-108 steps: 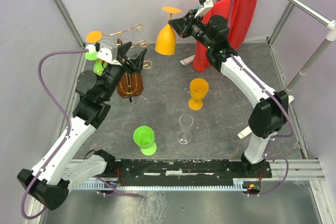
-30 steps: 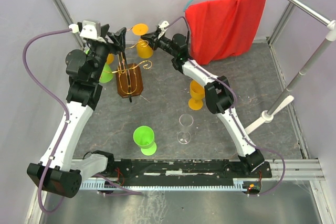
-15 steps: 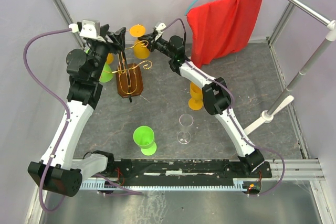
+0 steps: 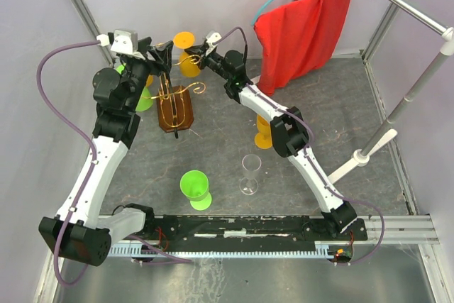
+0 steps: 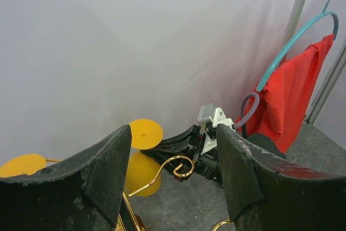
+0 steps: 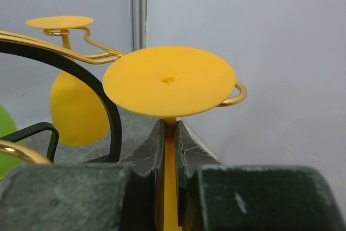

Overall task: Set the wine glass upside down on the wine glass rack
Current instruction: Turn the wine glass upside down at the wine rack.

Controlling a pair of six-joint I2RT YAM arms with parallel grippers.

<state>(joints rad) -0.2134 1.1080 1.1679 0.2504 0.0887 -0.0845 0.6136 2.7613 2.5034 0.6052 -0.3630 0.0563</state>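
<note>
Upside-down wine glass (image 6: 168, 79) held at the wine glass rack (image 4: 175, 110).
The right gripper (image 6: 169, 133) pinches the orange stem, foot uppermost, against a curled copper arm; whether the foot already rests on the wire I can't quite tell. The left gripper (image 5: 173, 150) stands spread wide over the rack's arms.

Both arms reach to the far left. Left gripper (image 4: 159, 52) jaws spread wide; right gripper (image 4: 198, 54) jaws pinched nearly together, facing it.
</note>
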